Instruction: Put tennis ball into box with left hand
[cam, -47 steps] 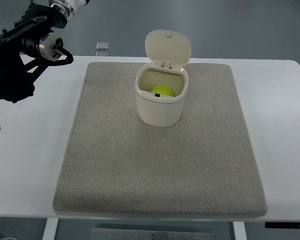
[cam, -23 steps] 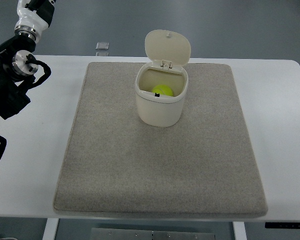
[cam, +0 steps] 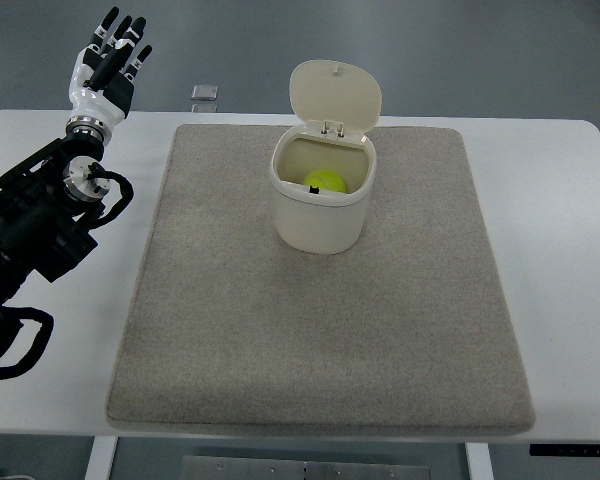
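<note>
A yellow-green tennis ball (cam: pixel 326 181) lies inside the cream box (cam: pixel 319 222), which stands on the back middle of the grey mat (cam: pixel 320 330). The box's lid (cam: pixel 335 93) is flipped up and open. My left hand (cam: pixel 108 62) is at the far left beyond the table's back edge, well away from the box. Its fingers are stretched out straight and hold nothing. The left arm (cam: pixel 40 222) comes in over the table's left side. The right arm is out of view.
A small silvery square object (cam: pixel 205 93) lies at the table's back edge, left of the box. The white table (cam: pixel 560 250) shows to the right and left of the mat.
The left arm has swung down and toward me along the left edge. The hand, out of frame before, now shows with fingers stretched out. The ball and box have not moved.
</note>
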